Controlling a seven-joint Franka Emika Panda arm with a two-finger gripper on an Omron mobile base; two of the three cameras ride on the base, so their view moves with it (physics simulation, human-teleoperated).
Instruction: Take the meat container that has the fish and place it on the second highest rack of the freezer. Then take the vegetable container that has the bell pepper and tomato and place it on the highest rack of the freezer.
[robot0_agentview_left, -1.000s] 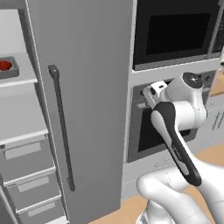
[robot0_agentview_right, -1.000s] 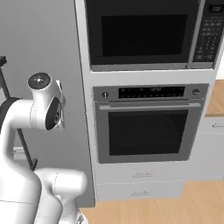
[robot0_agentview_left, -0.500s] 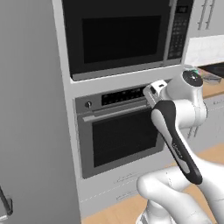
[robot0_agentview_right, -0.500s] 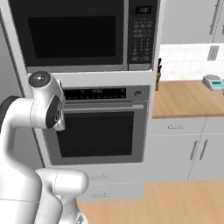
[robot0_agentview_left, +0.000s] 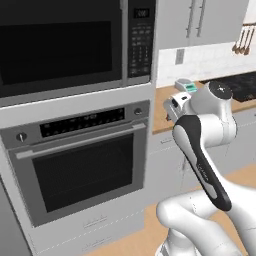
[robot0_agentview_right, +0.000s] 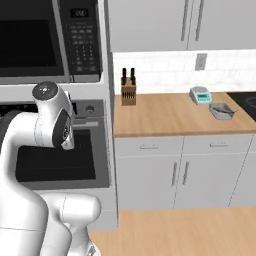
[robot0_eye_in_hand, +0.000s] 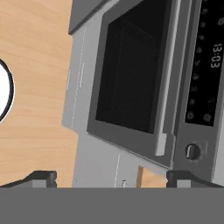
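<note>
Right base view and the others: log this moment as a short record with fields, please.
setting: kitchen, wall oven under microwave
counter: wooden counter with knife block, small scale, grey tray
gripper: gripper open, nothing between its fingers, facing the oven door
task things: grey tray on the counter, contents too small to tell

Brightness: even and fairly bright in all three views; no visible source.
Shadows: soft and faint; the backsplash under the wall cabinets (robot0_agentview_right: 165, 22) stayed bright.
Glare: none; the oven glass (robot0_agentview_left: 80, 175) and microwave door (robot0_agentview_left: 55, 47) stayed flat black.
Sharpness: rendered, slightly soft, jagged along edges.
Distortion: hand view rolled sideways; no edge bending.
</note>
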